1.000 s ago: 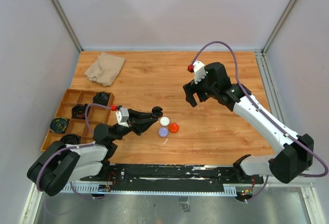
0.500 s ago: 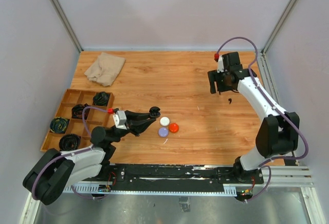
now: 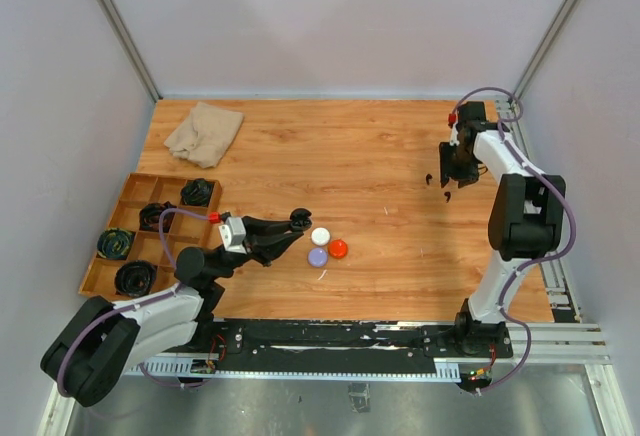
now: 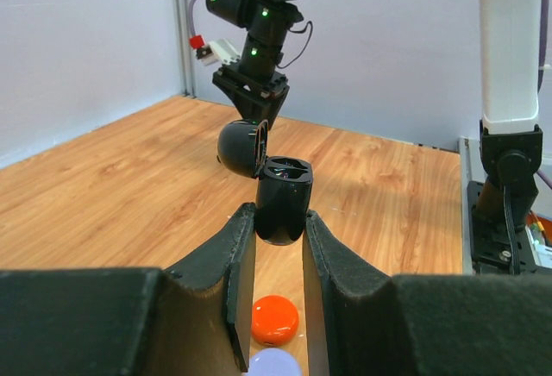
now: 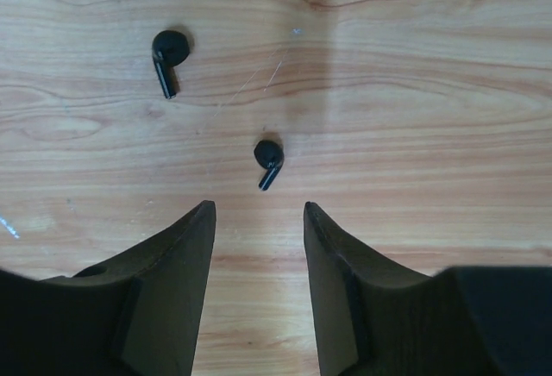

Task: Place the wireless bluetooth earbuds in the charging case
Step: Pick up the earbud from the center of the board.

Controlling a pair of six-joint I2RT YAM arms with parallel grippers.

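Right arm has swung from mid-bench out to the far right edge in the last second. The right tool [image 5: 258, 209] now hangs over two black earbuds lying on the bench [image 5: 431, 91]. Its jaws are partway open with nothing in them, so my guess is it's lining up a pick.

Left tool [image 4: 278, 216] hasn't budged. It's clamped tight on the case [image 4: 283, 195], lid flipped open, just left of the pucks [image 3: 320, 236] and well apart from the buds.

Only the right wrist view shows them properly: near earbud [image 5: 268, 162] just ahead of the tips, other earbud [image 5: 167, 59] further up-left. From overhead they're specks. The open lid only reads clearly from the left wrist.
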